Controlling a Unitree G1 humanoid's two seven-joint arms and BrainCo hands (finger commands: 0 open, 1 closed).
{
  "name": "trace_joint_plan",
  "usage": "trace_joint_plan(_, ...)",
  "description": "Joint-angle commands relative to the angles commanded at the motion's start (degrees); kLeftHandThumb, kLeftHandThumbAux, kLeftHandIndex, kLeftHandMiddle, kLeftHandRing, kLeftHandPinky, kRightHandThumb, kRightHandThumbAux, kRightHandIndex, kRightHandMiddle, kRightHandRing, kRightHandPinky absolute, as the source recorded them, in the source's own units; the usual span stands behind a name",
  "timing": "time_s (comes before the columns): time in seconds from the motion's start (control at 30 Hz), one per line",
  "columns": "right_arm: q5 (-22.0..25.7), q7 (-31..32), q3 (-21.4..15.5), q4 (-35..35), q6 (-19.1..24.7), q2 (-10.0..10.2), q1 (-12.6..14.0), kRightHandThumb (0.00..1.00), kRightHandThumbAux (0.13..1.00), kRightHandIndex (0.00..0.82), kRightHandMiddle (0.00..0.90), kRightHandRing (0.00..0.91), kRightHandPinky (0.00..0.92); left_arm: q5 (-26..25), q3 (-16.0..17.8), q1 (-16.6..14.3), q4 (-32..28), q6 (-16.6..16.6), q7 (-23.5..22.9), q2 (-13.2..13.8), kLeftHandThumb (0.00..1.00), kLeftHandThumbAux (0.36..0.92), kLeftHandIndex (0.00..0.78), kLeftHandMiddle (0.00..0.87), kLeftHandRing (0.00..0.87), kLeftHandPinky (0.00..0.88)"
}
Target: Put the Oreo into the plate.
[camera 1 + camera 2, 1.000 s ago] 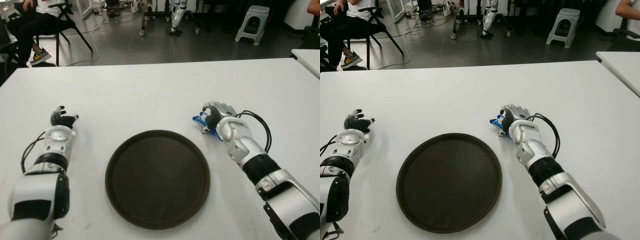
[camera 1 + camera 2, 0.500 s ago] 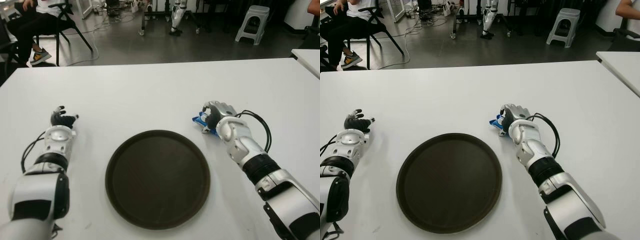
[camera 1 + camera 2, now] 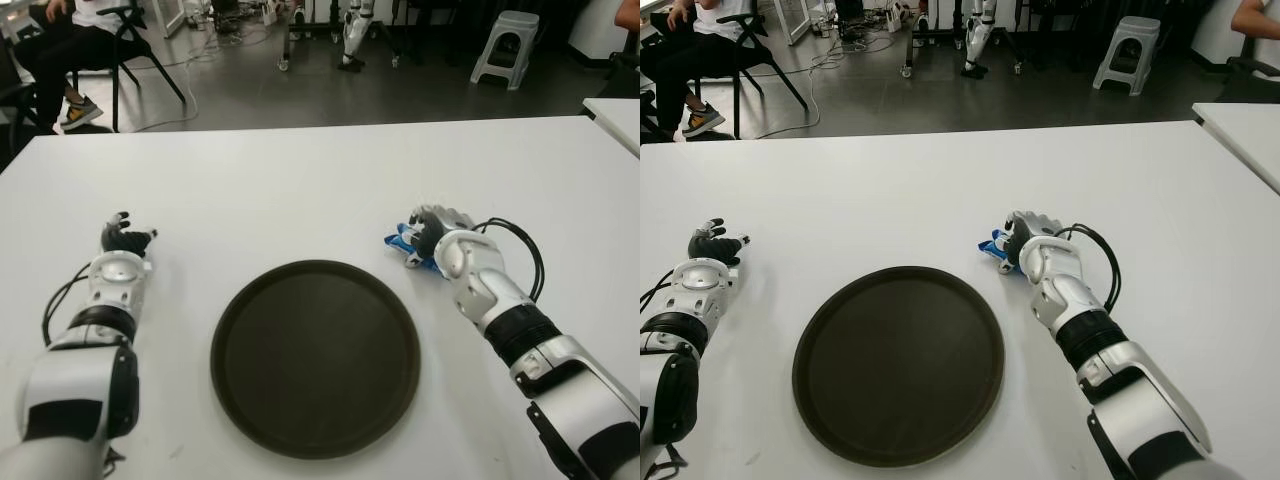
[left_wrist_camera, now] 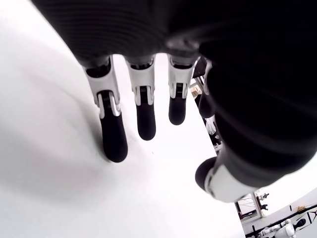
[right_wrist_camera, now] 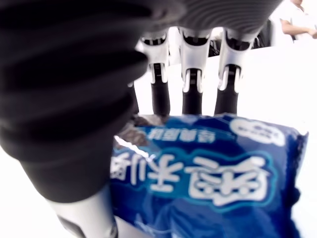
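The Oreo (image 3: pixel 401 240) is a blue packet lying on the white table (image 3: pixel 300 190), just right of the dark round plate (image 3: pixel 315 355) and off its rim. My right hand (image 3: pixel 432 228) is over the packet. In the right wrist view its fingers (image 5: pixel 192 94) reach straight past the far edge of the Oreo (image 5: pixel 213 178) while the thumb stands at the near side, not clamped on it. The plate holds nothing. My left hand (image 3: pixel 125 240) shows left of the plate, its fingers (image 4: pixel 143 114) spread and holding nothing.
Beyond the table's far edge are a black chair with a seated person (image 3: pixel 70 40) at the left, a white stool (image 3: pixel 505 45) and robot legs (image 3: pixel 355 35). The corner of a second table (image 3: pixel 615 115) shows at the right.
My right hand has shifted slightly right and toward me over the packet, uncovering a bit more of the blue wrapper. The left hand and the plate have not moved.
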Motion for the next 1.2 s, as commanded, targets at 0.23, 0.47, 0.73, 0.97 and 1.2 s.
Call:
trace_joint_plan(0.23, -0.2, 0.8, 0.1, -0.2, 3.1, 0.7, -0.4, 0.0, 0.877, 0.247, 0.24, 0.273, 0.315, 0.3, -0.3, 0.1, 0.0, -0.2, 0.1, 0.1, 0.278, 0.763, 0.08, 0.131, 0.159, 0.163)
trace_joint_plan(0.47, -0.1, 2.4, 0.6, -0.7, 4.5, 0.7, -0.8, 0.0, 0.872, 0.199, 0.204, 0.229, 0.279, 0.1, -0.2, 0.1, 0.0, -0.3, -0.2, 0.1, 0.274, 0.771, 0.07, 0.125, 0.15, 0.15)
trace_joint_plan(0.73, -0.2, 2.6, 1.1, -1.1, 5.2, 0.5, -0.9, 0.0, 0.877, 0.19, 0.209, 0.234, 0.281, 0.0, 0.0, 0.1, 0.0, -0.4, -0.4, 0.1, 0.294, 0.782, 0.074, 0.123, 0.149, 0.157)
trace_joint_plan(0.97, -0.4, 2.9, 1.7, -1.0, 5.2, 0.2, -1.2, 0.0, 0.878, 0.176, 0.198, 0.228, 0.252, -0.1, 0.0, 0.2, -0.1, -0.7, -0.5, 0.1, 0.299, 0.775, 0.079, 0.134, 0.16, 0.176)
trace_joint_plan(1.2, 0.2, 0.9, 1.2, -1.7, 1.7, -0.5, -0.2, 0.0, 0.872, 0.169, 0.209, 0.239, 0.259, -0.2, 0.2, 0.3, 0.0, -0.7, -0.5, 0.2, 0.304, 0.772, 0.088, 0.142, 0.168, 0.184)
